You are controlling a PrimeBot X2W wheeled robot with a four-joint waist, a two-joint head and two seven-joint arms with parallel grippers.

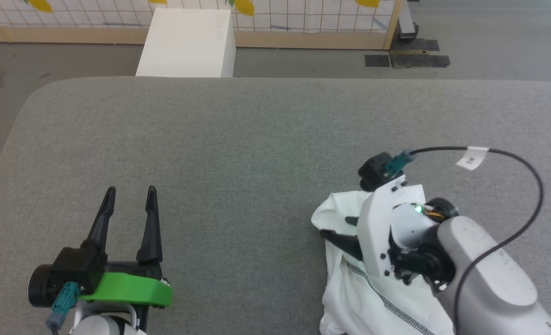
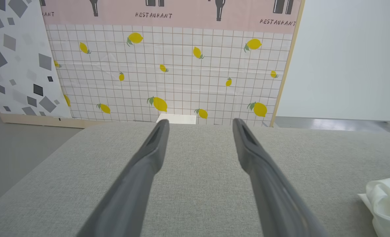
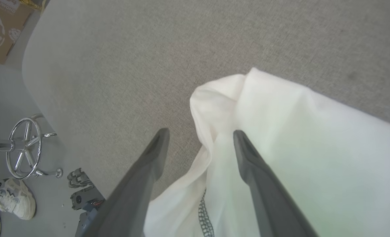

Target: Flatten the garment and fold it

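The right gripper [image 3: 200,131] stands with its jaws wide apart over the garment [image 3: 313,131], a crumpled white heap on the grey padded surface [image 1: 256,139]. In the right wrist view one finger lies over bare grey surface just beside the cloth's edge and the other lies across the white fabric. A bunched fold rises between and beyond the fingertips, and a dark stitched seam [image 3: 203,210] runs in the gap near the fingers' base. Nothing is pinched between them, though whether the fingers touch the cloth cannot be told. The left gripper [image 1: 131,188] also has its jaws spread wide and empty, with only bare grey surface between and ahead of the fingertips. The garment lies well off to that gripper's right side, apart from it. Far beyond the left fingertips, past the surface's far edge, stands a white box [image 1: 187,42] against a lemon-patterned panel [image 2: 181,65].
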